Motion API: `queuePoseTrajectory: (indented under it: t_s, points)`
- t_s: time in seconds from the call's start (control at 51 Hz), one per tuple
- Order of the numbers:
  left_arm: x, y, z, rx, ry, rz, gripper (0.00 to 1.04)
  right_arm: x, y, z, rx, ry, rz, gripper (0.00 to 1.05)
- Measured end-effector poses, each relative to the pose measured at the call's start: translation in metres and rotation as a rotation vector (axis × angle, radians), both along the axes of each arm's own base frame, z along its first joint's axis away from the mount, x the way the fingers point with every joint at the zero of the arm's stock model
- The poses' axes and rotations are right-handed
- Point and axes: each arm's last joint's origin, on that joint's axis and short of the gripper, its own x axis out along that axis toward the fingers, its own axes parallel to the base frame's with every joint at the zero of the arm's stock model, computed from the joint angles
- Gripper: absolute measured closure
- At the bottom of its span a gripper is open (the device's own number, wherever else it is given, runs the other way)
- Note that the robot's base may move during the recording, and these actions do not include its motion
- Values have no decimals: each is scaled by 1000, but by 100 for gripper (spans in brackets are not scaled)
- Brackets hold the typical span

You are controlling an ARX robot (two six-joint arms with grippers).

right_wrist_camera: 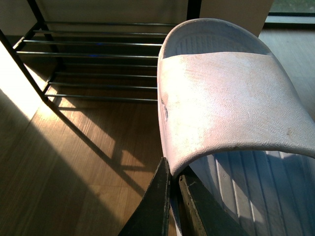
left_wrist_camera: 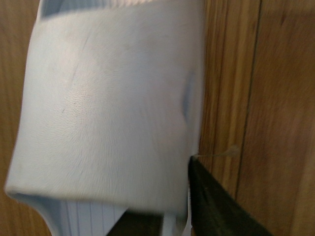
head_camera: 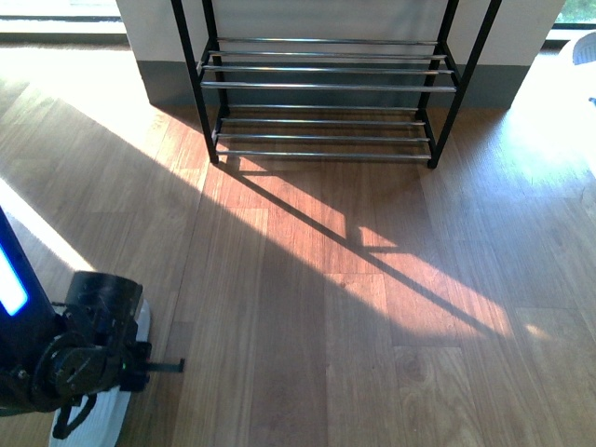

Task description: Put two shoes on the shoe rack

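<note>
One pale blue slide sandal (right_wrist_camera: 231, 103) hangs above the wood floor, pinched by its side edge in my right gripper (right_wrist_camera: 172, 184), which is shut on it. Ahead of it stands the shoe rack (right_wrist_camera: 98, 64), black uprights with silver rod shelves, nothing on the shelves that show. The front view has the same shoe rack (head_camera: 326, 86) against the far wall. A second pale blue sandal (left_wrist_camera: 108, 98) lies on the floor and fills the left wrist view. My left gripper (left_wrist_camera: 165, 219) is nearly shut and still closing right over it, one black finger (left_wrist_camera: 216, 206) beside the sandal's edge. In the front view this sandal (head_camera: 112, 414) peeks out under the left arm (head_camera: 88, 345).
Wood plank floor (head_camera: 326, 307) stretches between me and the rack, crossed by sunlit patches and the rack's shadow. A pale wall with a grey baseboard (head_camera: 168, 84) stands behind the rack. A white object (head_camera: 585, 47) sits at the far right edge.
</note>
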Motion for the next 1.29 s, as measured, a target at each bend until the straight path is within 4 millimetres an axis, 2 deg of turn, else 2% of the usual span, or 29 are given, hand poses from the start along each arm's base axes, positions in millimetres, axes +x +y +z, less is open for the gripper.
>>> queuePoseTrajectory:
  t_s: [0.078, 0.177, 0.255, 0.392, 0.608, 0.824, 1.039, 1.157, 1.294]
  points:
    - [7, 0, 20, -4, -67, 18, 103, 0, 0, 0, 0, 0, 0, 103]
    - [16, -1, 50, 5, -155, 28, 103, 0, 0, 0, 0, 0, 0, 103]
    - [20, -1, 92, 15, -254, 25, 103, 0, 0, 0, 0, 0, 0, 103]
    - [12, 1, 143, 49, -354, 8, 103, 0, 0, 0, 0, 0, 0, 103]
    - [-25, 8, 219, 135, -436, -22, 103, 0, 0, 0, 0, 0, 0, 103]
    - [-73, 15, 277, 200, -514, 0, 103, 0, 0, 0, 0, 0, 0, 103]
    - [-118, 15, 313, 233, -579, 28, 103, 0, 0, 0, 0, 0, 0, 103]
    - [-148, 16, 338, 268, -645, 67, 103, 0, 0, 0, 0, 0, 0, 103]
    - [-154, 17, 346, 256, -693, 82, 103, 0, 0, 0, 0, 0, 0, 103]
